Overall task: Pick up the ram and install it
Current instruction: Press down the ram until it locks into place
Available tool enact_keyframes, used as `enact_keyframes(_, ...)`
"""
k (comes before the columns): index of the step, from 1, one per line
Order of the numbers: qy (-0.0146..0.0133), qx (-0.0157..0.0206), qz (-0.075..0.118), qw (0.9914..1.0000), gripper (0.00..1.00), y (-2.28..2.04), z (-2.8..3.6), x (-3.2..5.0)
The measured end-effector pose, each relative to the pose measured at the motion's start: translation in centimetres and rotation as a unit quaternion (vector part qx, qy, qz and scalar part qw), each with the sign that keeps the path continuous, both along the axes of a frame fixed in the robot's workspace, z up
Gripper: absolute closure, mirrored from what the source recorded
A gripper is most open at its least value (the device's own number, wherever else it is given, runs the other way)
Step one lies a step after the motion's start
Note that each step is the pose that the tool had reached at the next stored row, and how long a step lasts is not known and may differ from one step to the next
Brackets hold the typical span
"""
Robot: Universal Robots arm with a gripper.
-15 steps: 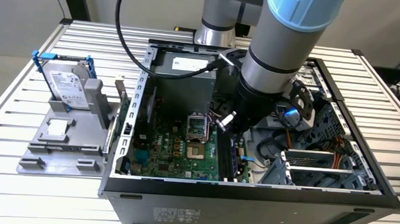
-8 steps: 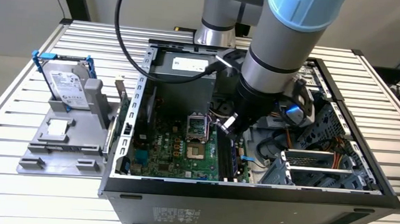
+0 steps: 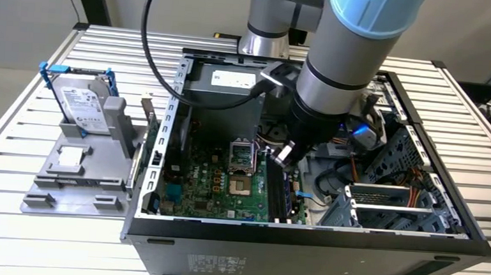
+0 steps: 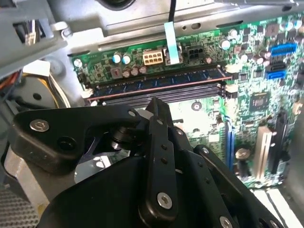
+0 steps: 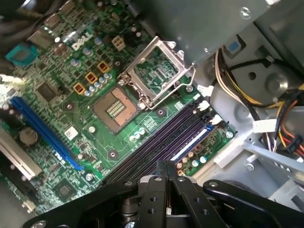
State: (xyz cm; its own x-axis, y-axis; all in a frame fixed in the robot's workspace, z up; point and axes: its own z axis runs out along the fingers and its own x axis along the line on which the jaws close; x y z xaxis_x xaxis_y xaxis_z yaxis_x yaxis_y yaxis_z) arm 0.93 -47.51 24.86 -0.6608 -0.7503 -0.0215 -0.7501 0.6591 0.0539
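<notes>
The black pincer (image 4: 159, 107) was pressed shut and held nothing, just above the long bluish-green ram stick (image 4: 156, 81) sitting in its slot.

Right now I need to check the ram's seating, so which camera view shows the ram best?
The second wrist view: the ram lies lengthwise in a motherboard slot, its full edge visible beyond the gripper. The first wrist view shows it foreshortened. In the exterior view the arm hides only the upper end of that area.
</notes>
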Motion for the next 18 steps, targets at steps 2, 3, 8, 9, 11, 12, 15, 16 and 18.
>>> enact_keyframes(2,0.0,0.0,0.017,0.99985,1.0,0.0,0.0,0.0)
enact_keyframes(3,-0.0001,-0.0001,0.025,0.99968,1.0,0.0,0.0,0.0)
enact_keyframes(8,-0.001,-0.0001,0.066,0.99781,1.0,0.0,0.0,0.0)
enact_keyframes(9,-0.0011,-0.0001,0.074,0.99728,1.0,0.0,0.0,0.0)
enact_keyframes(11,-0.0011,0.0,0.088,0.99614,1.0,0.0,0.0,0.01)
enact_keyframes(12,-0.0011,0.0,0.095,0.99544,1.0,0.0,0.01,0.01)
enact_keyframes(15,-0.0011,0.0,0.118,0.993,1.0,0.0,0.04,0.02)
enact_keyframes(16,-0.0011,0.0,0.125,0.99211,1.0,0.01,0.07,0.02)
enact_keyframes(18,-0.0012,0.0001,0.139,0.99025,1.0,0.0,0.1,0.03)
